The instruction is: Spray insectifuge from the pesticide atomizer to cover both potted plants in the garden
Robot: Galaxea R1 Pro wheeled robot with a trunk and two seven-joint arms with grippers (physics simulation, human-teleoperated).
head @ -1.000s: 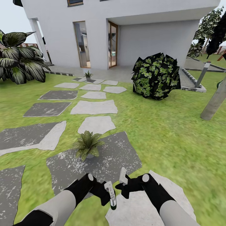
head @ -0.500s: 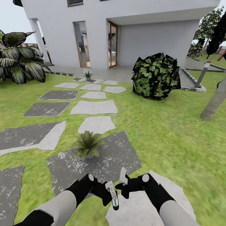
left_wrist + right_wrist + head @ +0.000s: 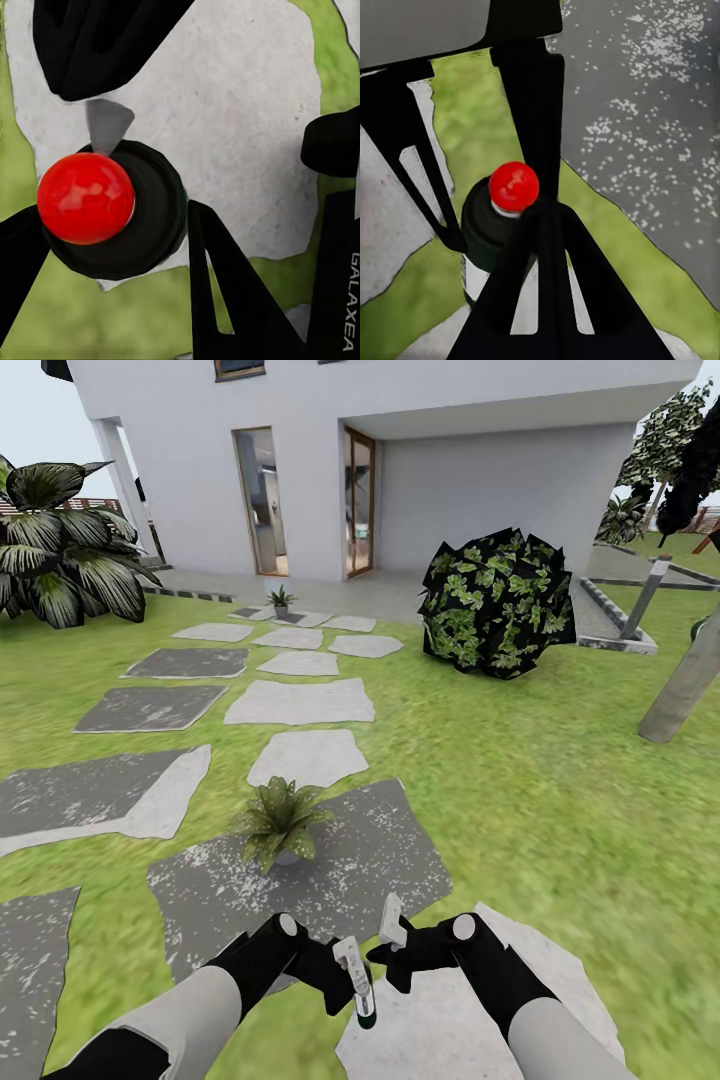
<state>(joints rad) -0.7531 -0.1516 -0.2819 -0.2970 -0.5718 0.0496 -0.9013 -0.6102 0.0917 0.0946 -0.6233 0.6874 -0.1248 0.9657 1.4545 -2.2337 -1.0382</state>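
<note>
Meanwhile, since a second ago our left gripper (image 3: 352, 982), pinching the atomizer (image 3: 366, 1015), has barely shifted; right gripper (image 3: 392, 950) closed; plant (image 3: 280, 822) unsprayed, we judge.

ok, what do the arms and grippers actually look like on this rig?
Both arms have pale grey forearm shells ending in black wrist sections with a round grey joint cap. The left gripper and right gripper are black with black fingers. White "GALAXEA" lettering runs along a black link in the left wrist view. No cables visible.
</note>
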